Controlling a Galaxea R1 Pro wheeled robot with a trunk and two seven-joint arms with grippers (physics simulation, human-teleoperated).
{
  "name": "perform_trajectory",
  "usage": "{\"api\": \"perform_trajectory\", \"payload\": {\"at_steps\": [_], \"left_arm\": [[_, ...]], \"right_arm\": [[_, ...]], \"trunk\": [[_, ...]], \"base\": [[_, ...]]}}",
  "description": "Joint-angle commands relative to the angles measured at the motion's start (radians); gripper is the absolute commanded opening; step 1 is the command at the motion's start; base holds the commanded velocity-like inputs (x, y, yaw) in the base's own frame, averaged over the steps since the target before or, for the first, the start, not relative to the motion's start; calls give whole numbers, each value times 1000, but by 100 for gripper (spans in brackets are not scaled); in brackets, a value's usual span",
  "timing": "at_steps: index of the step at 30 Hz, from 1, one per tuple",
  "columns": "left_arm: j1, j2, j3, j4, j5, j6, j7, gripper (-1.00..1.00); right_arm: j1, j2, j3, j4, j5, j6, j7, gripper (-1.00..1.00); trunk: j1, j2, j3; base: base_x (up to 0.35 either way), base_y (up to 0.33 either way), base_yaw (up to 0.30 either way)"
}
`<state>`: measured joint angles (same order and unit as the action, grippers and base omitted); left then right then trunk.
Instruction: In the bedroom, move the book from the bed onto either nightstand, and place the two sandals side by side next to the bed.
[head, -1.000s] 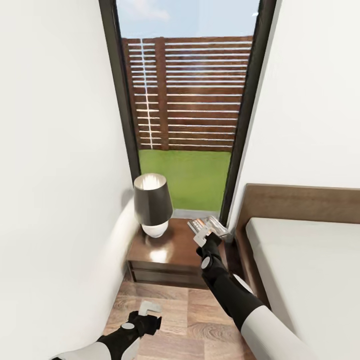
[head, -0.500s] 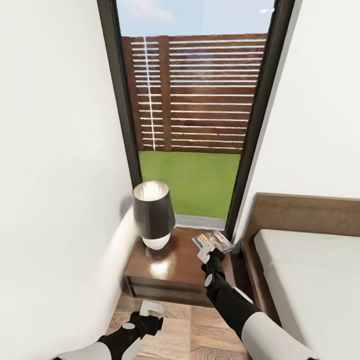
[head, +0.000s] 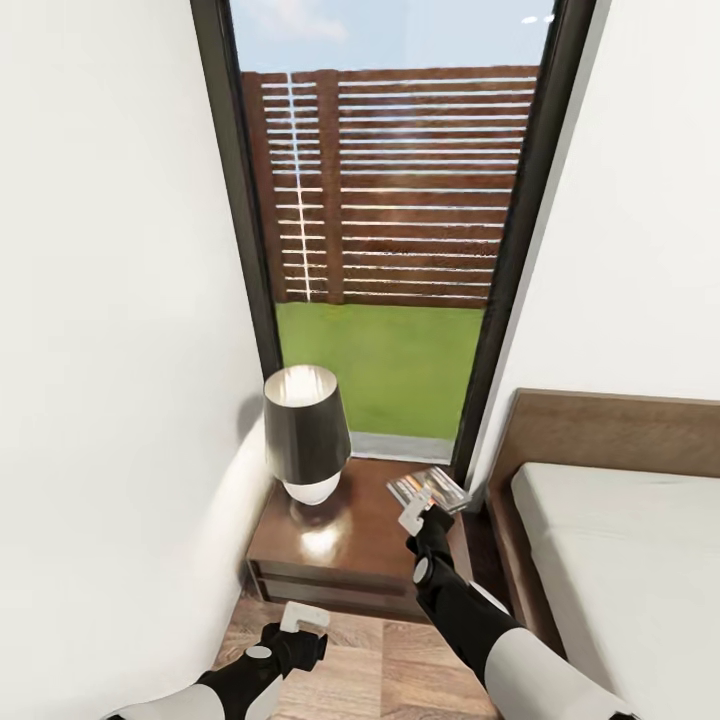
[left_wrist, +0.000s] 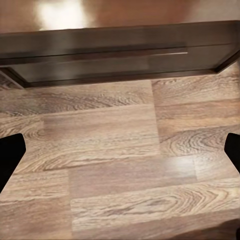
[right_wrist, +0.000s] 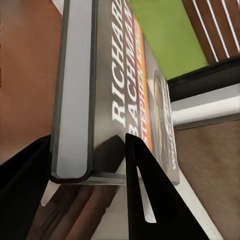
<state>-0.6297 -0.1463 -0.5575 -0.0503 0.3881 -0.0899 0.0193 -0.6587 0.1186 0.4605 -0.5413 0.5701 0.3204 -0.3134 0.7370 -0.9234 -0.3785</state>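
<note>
Head view: the book (head: 428, 489) is clamped in the right gripper (head: 418, 511), jaws closed on its edge, above the nightstand (head: 340, 545) at the side nearest the bed (head: 620, 560). A lamp (head: 305, 432) stands on the nightstand. The left gripper (head: 300, 625) hangs over the floor (left_wrist: 120, 165), jaws spread wide.

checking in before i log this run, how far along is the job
The book is off the bed: the right gripper holds it clamped above the nightstand, beside the lamp. It is not set down yet. The left gripper hangs open over the floor. Placing the book and pairing both sandals by the bed remain.
</note>
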Motion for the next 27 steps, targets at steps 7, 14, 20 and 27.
{"api": "perform_trajectory", "payload": {"at_steps": [7, 14, 20, 27], "left_arm": [[-1, -1, -9, 1, 8, -4, -2, 100], [-1, 0, -9, 1, 8, -4, -6, 100], [-1, 0, -9, 1, 8, -4, -7, 100], [-1, 0, -9, 1, 8, -3, -8, 100]], "right_arm": [[-1, 0, 4, 0, 7, -28, -24, -100], [-1, -1, 6, -1, 7, -31, -28, -100], [-1, -1, 6, -2, 8, -27, -28, -100], [-1, -2, 6, -2, 10, -22, -28, -100]], "trunk": [[27, -50, -23], [54, -99, -45], [77, -141, -65], [104, -190, -93]], "base": [[0, 0, 0], [0, 0, 0], [0, 0, 0], [0, 0, 0]]}}
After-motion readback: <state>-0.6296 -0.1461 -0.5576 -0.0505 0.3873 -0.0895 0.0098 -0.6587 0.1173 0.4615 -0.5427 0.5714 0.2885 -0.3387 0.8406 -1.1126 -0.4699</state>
